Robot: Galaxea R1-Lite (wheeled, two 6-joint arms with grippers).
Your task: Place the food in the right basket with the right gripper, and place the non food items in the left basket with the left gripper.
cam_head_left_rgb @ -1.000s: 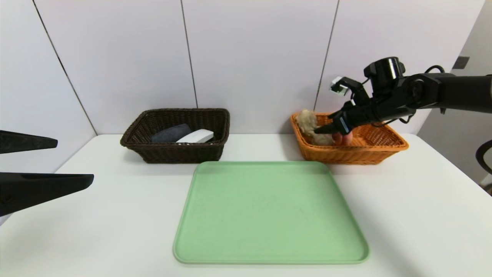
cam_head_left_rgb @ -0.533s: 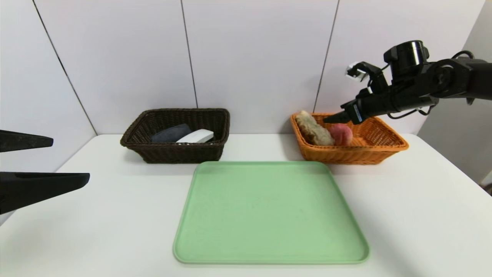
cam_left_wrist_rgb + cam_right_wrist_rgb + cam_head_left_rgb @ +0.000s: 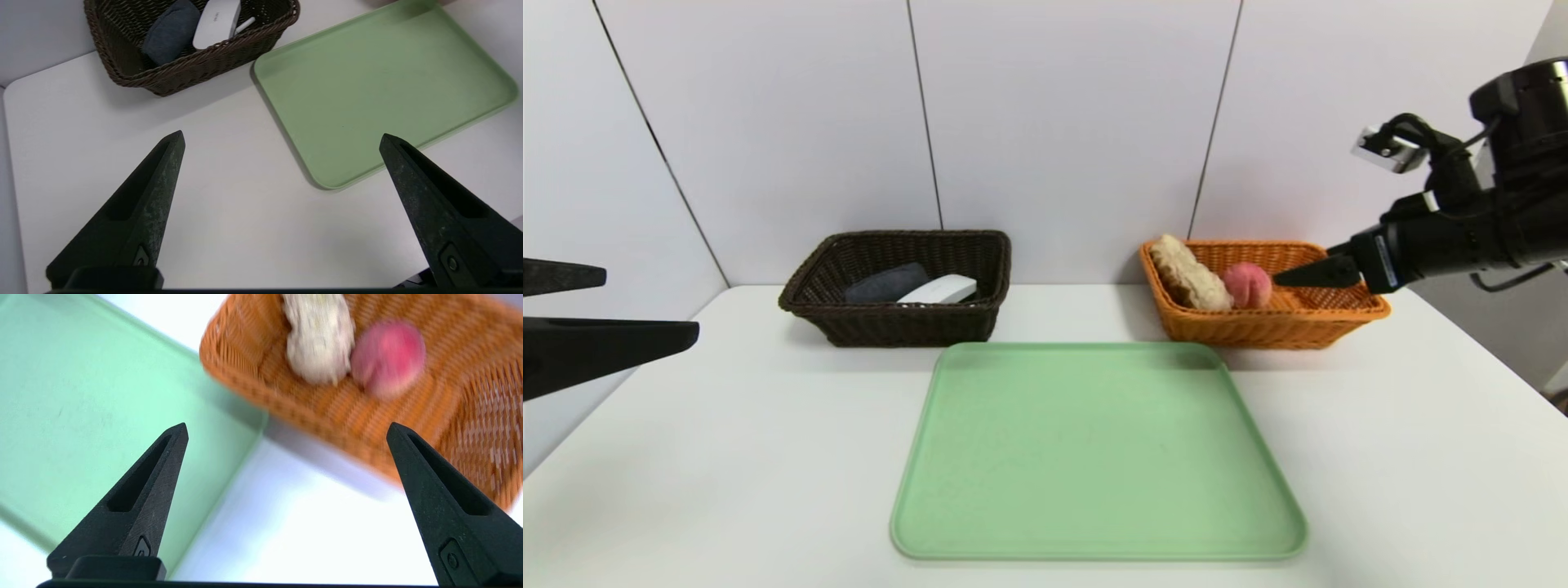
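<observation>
- Two foods, the peach [image 3: 1246,285] and the bread roll [image 3: 1188,273], lie side by side in the orange basket [image 3: 1339,314] at right of the head view
- Your right gripper [image 3: 1307,274] has its fingers wide apart and holds nothing; back it away level, so neither tip clips the rim
- Your left gripper [image 3: 282,139], also spread wide and empty, hangs over the worktop [image 3: 768,457] at the left edge
- Cloth [image 3: 170,30], white block [image 3: 216,22] and pen [image 3: 244,25] sit in the dark basket [image 3: 229,51]
- Nothing shows on the green tray [image 3: 1094,449], so sorting looks finished
</observation>
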